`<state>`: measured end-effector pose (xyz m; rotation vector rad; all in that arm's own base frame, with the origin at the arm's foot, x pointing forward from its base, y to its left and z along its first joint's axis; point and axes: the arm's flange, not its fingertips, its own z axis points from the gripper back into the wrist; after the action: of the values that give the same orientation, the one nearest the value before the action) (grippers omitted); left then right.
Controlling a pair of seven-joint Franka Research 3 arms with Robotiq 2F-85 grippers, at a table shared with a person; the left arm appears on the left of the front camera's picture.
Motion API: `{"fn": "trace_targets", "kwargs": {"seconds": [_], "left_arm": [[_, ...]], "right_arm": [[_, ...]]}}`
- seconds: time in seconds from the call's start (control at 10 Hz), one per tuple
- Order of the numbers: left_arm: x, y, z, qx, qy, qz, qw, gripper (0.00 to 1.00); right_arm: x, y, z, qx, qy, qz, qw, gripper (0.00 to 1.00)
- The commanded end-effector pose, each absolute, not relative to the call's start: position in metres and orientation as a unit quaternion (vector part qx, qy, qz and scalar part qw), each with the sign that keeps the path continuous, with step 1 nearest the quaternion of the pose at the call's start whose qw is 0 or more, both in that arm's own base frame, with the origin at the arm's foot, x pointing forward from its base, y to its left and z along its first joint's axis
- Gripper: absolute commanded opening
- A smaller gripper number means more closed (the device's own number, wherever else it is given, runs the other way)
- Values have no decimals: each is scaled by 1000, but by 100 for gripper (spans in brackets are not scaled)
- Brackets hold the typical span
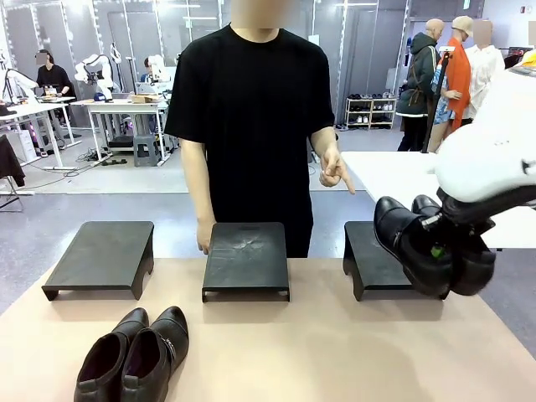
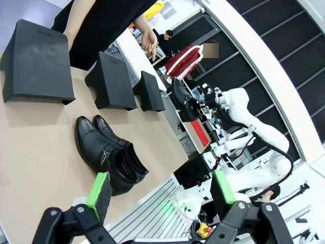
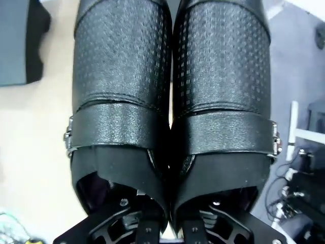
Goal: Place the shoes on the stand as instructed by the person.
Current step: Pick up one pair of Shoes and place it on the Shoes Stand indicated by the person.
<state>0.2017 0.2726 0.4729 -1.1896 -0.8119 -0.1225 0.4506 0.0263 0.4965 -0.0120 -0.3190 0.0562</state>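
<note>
My right gripper (image 1: 436,249) is shut on one pair of glossy black shoes (image 1: 414,243), pinched together by their inner walls and hanging tilted over the right stand (image 1: 373,261). In the right wrist view this held pair (image 3: 170,101) hides only part of the fingers. A second pair of shoes (image 1: 134,356) lies on the table at front left, also seen as the pair (image 2: 109,152) ahead of my open left gripper (image 2: 161,189), which holds nothing. The person (image 1: 255,109) in a black T-shirt points one hand (image 1: 337,173) down toward the right stand.
Two more black stands sit along the table's far side, one left (image 1: 100,255) and one in the middle (image 1: 247,255). The person's other hand (image 1: 204,236) rests by the middle stand's back corner. A white table (image 1: 402,172) stands behind on the right.
</note>
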Motion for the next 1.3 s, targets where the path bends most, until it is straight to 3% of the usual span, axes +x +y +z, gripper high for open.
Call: {"fn": "trace_targets", "kwargs": {"seconds": [0.0,0.5,1.2], "left_arm": [[200,275,474,-547,-375,-64,746,100],[200,275,474,-547,-375,-64,746,100],[200,275,474,-547,-375,-64,746,100]], "right_arm": [[490,21,499,0,-175,35,984,8],[557,33,465,-7,-208,46,977,8],[598,44,425,7,-217,31,976,8]]}}
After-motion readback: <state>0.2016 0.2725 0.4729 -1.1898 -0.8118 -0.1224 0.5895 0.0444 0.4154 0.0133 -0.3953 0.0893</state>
